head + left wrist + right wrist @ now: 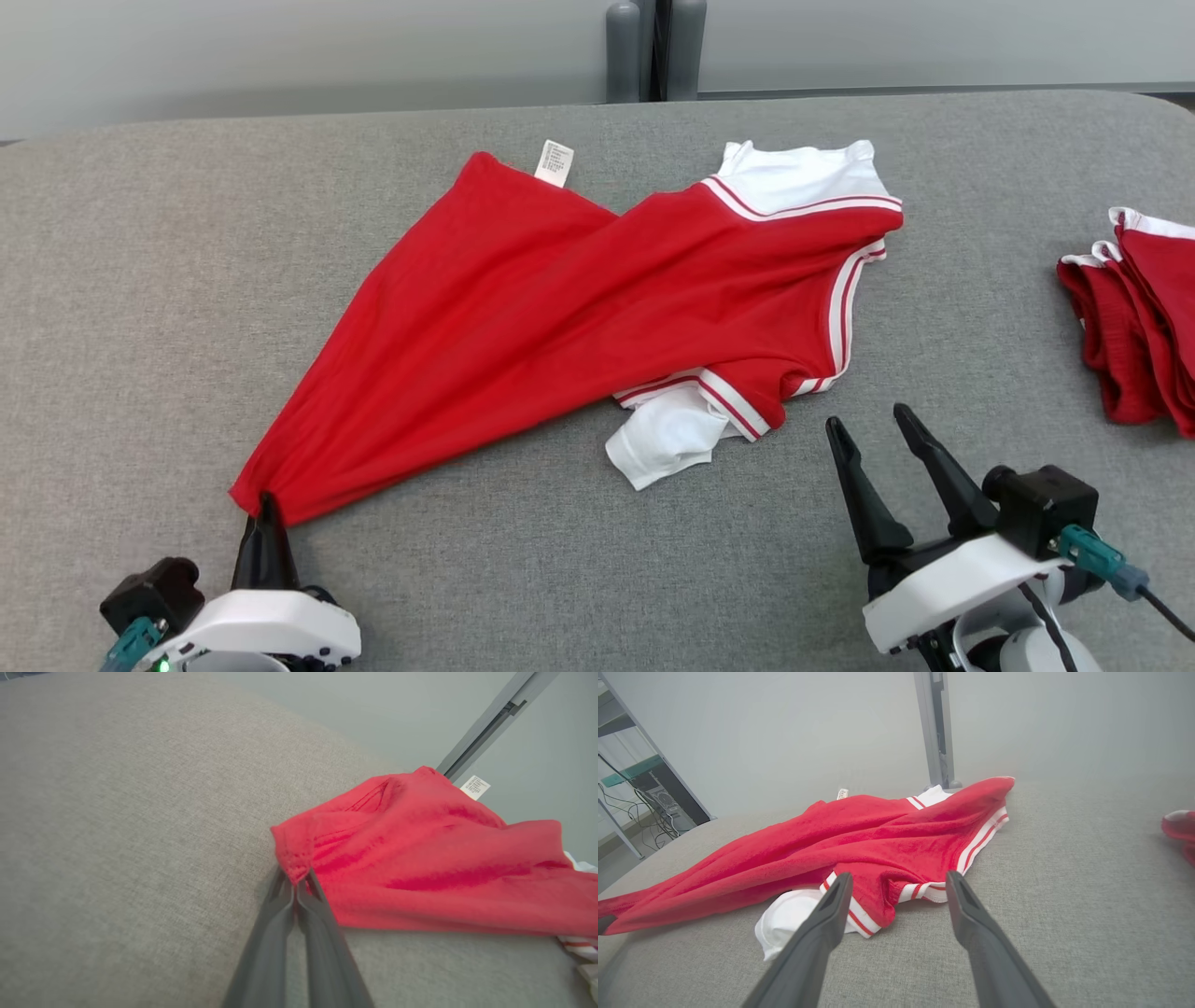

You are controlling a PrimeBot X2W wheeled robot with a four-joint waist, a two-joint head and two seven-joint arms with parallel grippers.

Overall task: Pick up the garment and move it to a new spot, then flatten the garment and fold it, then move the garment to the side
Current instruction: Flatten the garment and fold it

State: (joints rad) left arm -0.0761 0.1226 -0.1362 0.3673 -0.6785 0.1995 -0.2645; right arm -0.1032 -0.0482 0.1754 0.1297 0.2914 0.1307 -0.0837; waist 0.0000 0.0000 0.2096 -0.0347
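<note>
Left wrist view is showing the left gripper [295,884] pinching shut on just a hem corner of the red garment [420,868], which is lying twisted across the grey table [117,835]; so thin a bite is likely risking a slip under pull; the right gripper [866,420] is hovering open near the white sleeve [658,439], not touching it; the care label [555,162] is bearing print too small to read.

White wrist shells [952,583], dark tapered fingers [864,495], teal plugs [1092,553].
</note>
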